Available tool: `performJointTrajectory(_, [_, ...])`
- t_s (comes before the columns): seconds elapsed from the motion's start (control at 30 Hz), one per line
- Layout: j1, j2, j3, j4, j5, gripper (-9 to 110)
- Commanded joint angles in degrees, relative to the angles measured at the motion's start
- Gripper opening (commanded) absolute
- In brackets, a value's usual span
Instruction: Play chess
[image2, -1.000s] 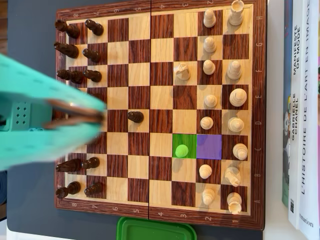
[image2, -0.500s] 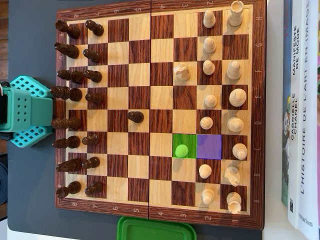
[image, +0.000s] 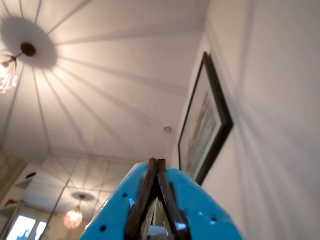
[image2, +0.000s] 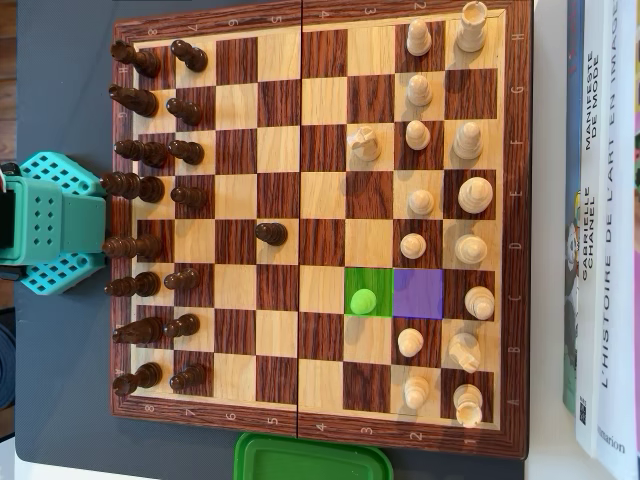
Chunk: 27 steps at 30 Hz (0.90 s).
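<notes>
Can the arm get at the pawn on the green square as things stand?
Probably yes. The green-square pawn stands alone, neighbouring squares toward the dark side bare. The gripper points at the ceiling, jaws together, so it must swing down and open first.

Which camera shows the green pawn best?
The overhead view: the green pawn stands in plain sight on its green square. The wrist view points at the ceiling and shows none of it.

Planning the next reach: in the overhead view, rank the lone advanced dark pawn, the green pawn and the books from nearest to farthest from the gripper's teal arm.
From the teal arm, left edge:
1. Dark pawn, board's left half.
2. Green pawn, right of centre.
3. Books, off the board, far right.
</notes>
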Motion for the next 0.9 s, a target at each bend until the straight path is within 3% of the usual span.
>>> performJointTrajectory(0.0, [-0.44, -0.18, 0.35, -4.83, -0.26, 0])
performJointTrajectory(0.47, [-0.09, -0.18, 5.89, -25.75, -0.44, 0])
performJointTrajectory(0.63, [-0.53, -0.18, 5.89, -33.49, -5.71, 0])
performJointTrajectory(0.87, [-0.62, -0.18, 5.89, -33.93, -5.63, 0])
